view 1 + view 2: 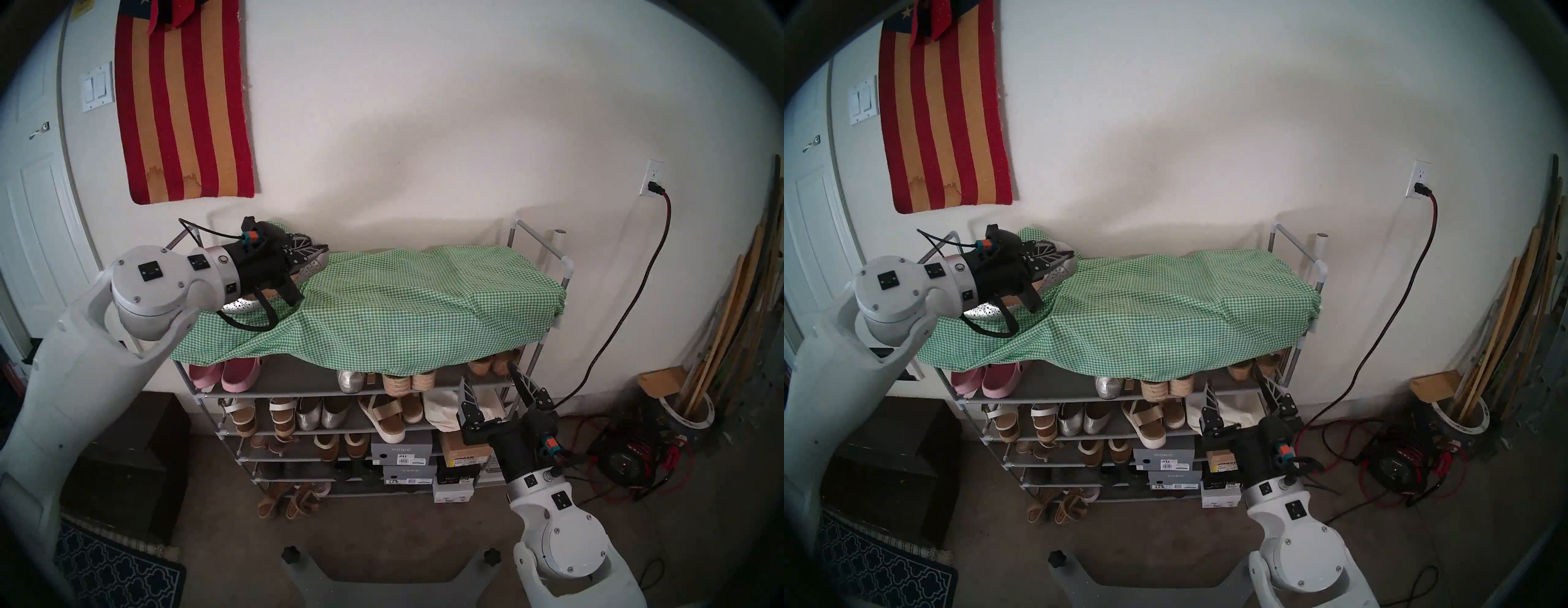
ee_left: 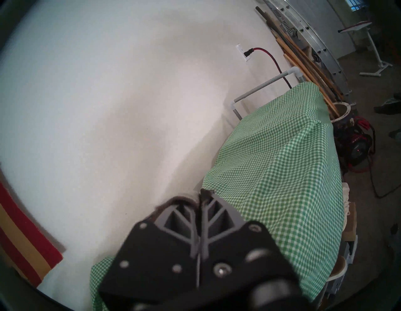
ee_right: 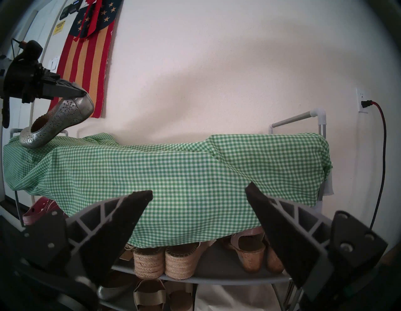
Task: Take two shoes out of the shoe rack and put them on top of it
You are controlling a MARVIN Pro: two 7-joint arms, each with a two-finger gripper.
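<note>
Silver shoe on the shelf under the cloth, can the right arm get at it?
Probably yes: the right gripper is open before that shelf, the shoe sits at its front edge, though the cloth overhangs it.

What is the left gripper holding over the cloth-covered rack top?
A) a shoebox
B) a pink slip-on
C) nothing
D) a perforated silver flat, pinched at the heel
D: in the right wrist view the left gripper pinches the heel of a perforated silver flat, whose toe rests on the green checked cloth.
</note>
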